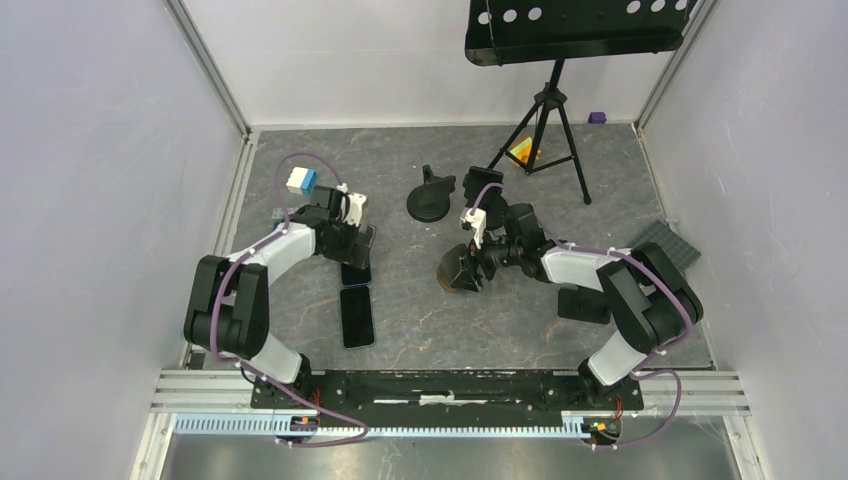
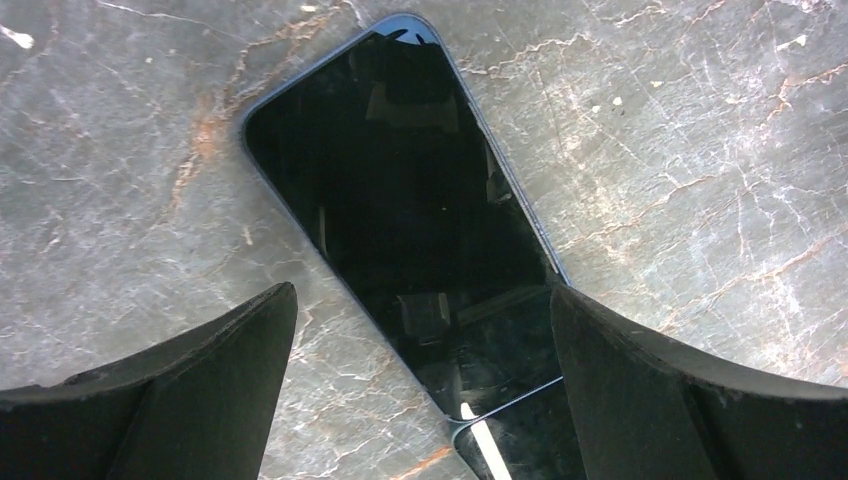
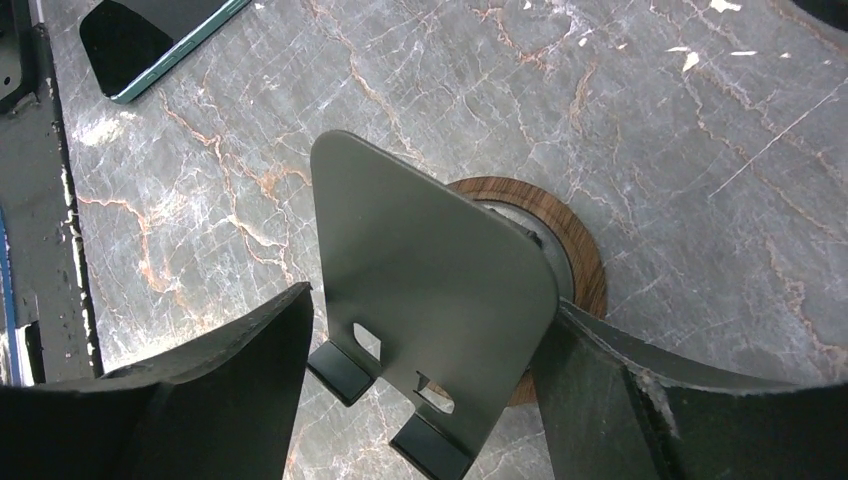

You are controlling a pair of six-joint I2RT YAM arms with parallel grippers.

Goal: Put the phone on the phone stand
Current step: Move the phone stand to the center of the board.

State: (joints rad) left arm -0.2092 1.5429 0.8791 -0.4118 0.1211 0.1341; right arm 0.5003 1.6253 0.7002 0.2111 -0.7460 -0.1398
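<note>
Left gripper (image 2: 420,300) hangs released, jaws astride the far phone (image 2: 400,180) flat on the desk (image 2: 700,150), ready to pinch. Right gripper (image 3: 425,300) brackets the phone stand (image 3: 420,220), likely steadying it; I cannot tell whether it is clamped.

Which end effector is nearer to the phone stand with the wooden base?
Right. The right end effector straddles the phone stand, its plate between the open jaws. The left end effector is well off to the stand's left, over a phone.

1. Two phones: one phone (image 1: 357,316) left of centre, a second phone (image 1: 357,273) just above it.
2. At least three stands: phone stand (image 1: 458,275) at centre, two black stands (image 1: 431,203) above it.
3. One tripod (image 1: 545,120), upper right.
</note>
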